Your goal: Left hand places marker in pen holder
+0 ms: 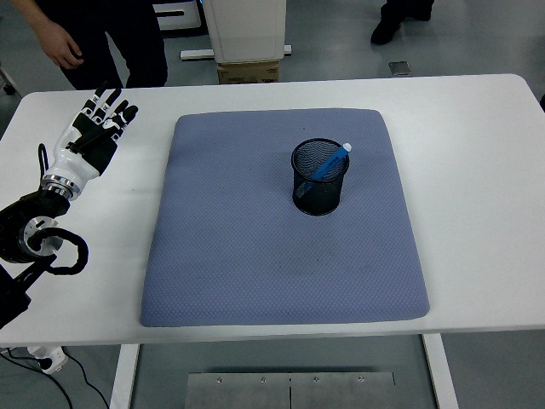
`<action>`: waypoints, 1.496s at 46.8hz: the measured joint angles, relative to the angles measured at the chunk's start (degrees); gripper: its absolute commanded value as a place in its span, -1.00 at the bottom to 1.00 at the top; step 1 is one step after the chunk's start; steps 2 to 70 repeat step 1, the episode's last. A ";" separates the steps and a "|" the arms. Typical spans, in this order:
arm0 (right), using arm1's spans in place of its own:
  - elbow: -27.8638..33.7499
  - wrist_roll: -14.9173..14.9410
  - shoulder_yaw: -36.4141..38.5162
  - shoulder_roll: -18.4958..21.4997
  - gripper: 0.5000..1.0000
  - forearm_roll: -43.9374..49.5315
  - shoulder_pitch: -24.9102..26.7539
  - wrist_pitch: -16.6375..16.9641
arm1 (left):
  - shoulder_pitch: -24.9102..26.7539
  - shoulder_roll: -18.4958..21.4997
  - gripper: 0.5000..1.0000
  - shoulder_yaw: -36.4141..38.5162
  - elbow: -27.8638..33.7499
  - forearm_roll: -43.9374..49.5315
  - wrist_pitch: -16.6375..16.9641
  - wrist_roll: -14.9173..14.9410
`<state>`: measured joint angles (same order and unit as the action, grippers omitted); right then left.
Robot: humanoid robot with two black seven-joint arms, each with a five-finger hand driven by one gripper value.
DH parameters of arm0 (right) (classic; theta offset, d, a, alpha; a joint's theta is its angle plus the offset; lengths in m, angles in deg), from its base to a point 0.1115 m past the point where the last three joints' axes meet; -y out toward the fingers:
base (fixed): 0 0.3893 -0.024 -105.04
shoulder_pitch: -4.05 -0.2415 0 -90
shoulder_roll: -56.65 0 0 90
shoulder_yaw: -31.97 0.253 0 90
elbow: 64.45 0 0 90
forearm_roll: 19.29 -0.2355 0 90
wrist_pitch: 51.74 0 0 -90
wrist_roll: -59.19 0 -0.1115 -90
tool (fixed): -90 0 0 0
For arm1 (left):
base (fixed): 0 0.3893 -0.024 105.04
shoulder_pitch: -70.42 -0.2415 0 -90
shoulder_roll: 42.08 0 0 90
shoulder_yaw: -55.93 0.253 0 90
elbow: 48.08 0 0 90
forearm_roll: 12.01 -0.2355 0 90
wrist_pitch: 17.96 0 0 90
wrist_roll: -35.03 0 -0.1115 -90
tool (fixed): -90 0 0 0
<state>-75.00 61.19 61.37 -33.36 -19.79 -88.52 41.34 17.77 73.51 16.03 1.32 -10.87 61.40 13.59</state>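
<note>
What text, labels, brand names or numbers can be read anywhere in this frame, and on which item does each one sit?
None can be read.
The blue marker in the black mesh pen holder: no legible print.
The cardboard box behind the table: any print is too blurred to read.
The grey mat, the white table and the left robot hand: no visible lettering.

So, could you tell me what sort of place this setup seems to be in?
Probably a robotics lab or test area: a white table with a blue mat on a bare grey floor, a person standing by, and a cardboard box behind.
</note>
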 measured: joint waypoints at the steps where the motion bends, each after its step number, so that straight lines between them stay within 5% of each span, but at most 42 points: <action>1: -0.01 -0.05 0.01 0.00 1.00 -0.01 -0.02 0.00 | 0.00 0.01 1.00 0.00 0.00 0.00 0.00 0.00; 70: -0.01 -0.05 0.01 0.00 1.00 -0.01 -0.02 0.00 | 0.00 0.01 1.00 0.00 0.00 0.00 0.00 0.00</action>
